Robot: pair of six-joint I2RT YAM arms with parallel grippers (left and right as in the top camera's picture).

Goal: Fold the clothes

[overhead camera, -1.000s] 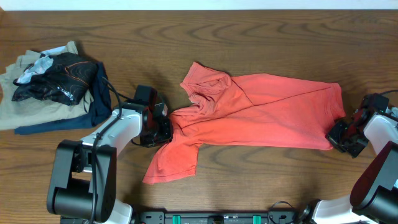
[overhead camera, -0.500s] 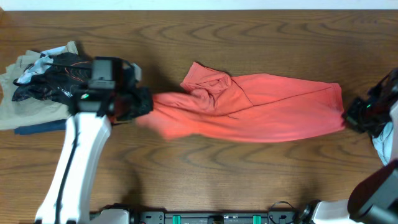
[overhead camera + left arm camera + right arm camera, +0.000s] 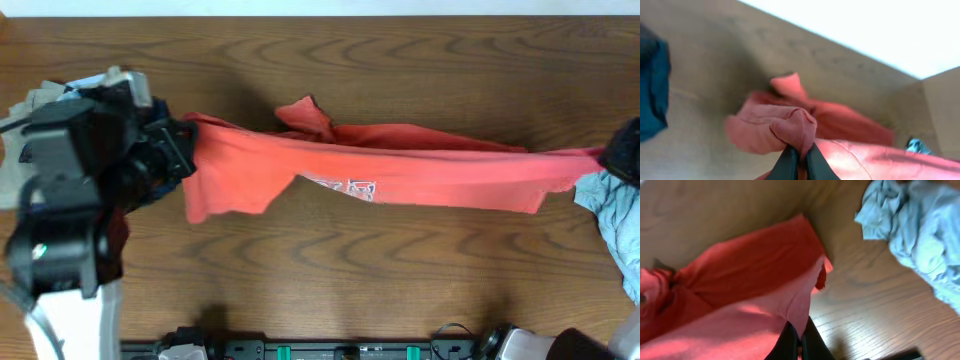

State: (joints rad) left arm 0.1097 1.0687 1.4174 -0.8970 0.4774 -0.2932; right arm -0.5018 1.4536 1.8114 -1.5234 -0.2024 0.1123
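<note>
At the far left of the counter [image 3: 350, 280] lies a pile of clothes [image 3: 112, 78], mostly hidden in the overhead view behind the raised left arm. The left wrist view shows a dark blue garment [image 3: 652, 95] at its edge. Just right of the pile, the left tool [image 3: 185, 150] is pressed together on a bunched fold at the left end of the coral-red T-shirt [image 3: 430, 170]. In its own camera the two dark fingers of this tool [image 3: 801, 161] pinch a ridge of the red cloth.

The T-shirt is pulled out into a long narrow band across the middle of the counter. A loose flap hangs down near the left end and a peak of cloth stands up behind it. White-and-dark lettering [image 3: 345, 187] shows on the lower edge.

At the right edge, the right tool [image 3: 622, 152] pinches the other end, jaws closed on the hem in the wrist view [image 3: 800, 344]. A crumpled pale blue cloth [image 3: 612, 215] lies just beside it on the wood.
</note>
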